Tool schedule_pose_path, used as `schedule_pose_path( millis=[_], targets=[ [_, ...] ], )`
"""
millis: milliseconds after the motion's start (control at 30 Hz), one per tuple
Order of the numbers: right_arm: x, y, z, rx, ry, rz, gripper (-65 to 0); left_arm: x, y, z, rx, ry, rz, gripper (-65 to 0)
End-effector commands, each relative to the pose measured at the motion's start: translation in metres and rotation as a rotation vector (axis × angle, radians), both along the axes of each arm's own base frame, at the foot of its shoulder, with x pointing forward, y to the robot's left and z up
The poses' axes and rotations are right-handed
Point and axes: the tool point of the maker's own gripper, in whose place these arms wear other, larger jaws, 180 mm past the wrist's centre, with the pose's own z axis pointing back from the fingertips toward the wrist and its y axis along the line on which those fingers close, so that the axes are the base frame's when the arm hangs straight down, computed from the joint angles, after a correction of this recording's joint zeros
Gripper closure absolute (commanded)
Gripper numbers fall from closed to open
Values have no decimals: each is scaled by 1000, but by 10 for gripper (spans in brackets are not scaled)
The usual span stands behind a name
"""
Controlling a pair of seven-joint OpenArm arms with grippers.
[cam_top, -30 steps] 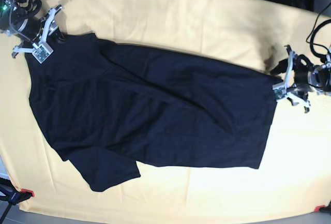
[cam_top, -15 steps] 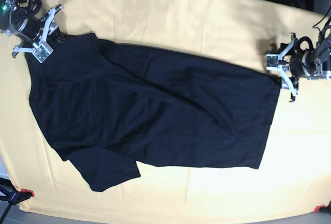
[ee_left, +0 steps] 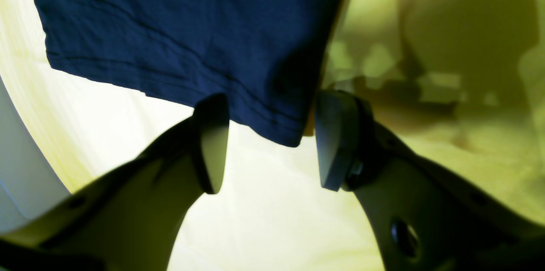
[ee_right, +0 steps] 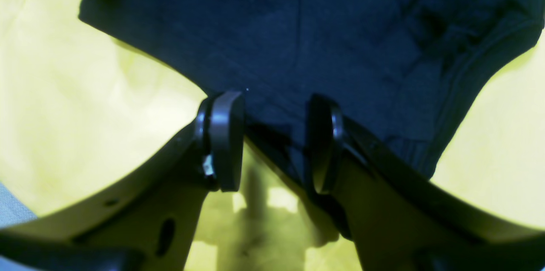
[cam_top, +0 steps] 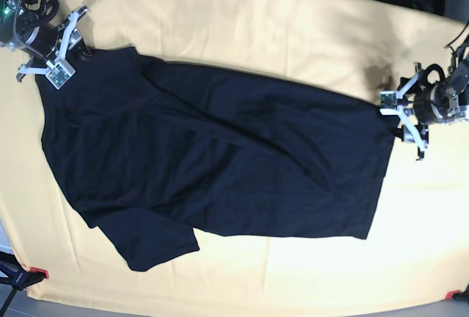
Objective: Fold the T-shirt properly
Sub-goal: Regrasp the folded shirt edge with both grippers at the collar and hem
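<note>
Base view first: the T-shirt (cam_top: 212,163) lies spread out dark and flat on the yellow cloth (cam_top: 293,31) that covers the counter, running from the far left corner toward the right edge, one sleeve poking out toward the near edge. The right hand (cam_top: 55,50) sits at the shirt's collar-end corner by the far left; the left hand (cam_top: 405,116) is just off the hem corner near the right edge.

Left wrist view: the left hand (ee_left: 266,139) has its fingers apart, and the hem corner of the shirt (ee_left: 191,28) points into the gap between them without being pinched. The double-stitched hem looks like the firmest strip to take hold of.

Right wrist view: the right hand (ee_right: 272,139) also stands apart, straddling a shoulder edge of the shirt (ee_right: 298,41); I cannot tell whether the pads touch the cloth.

I'd expect thin, light, limp fabric that sags and wrinkles when lifted, so both corners should go up together, gripped well in from the edge.
</note>
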Motion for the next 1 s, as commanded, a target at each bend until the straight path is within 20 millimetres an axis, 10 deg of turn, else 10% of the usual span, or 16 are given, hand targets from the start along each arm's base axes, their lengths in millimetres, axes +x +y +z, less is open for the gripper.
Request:
schedule_pose_path(
  millis=[0,767,967],
  targets=[
    [6,-1,8,-1,-28,10,-276,11,6,15,7,-43,2,-332],
    [6,-1,8,-1,-29,10,-276,34,0,8,-122,-27,35,-331],
    [6,-1,9,2,-32,10,-276,34,-6,10,-167,-19,46,-237]
  ],
)
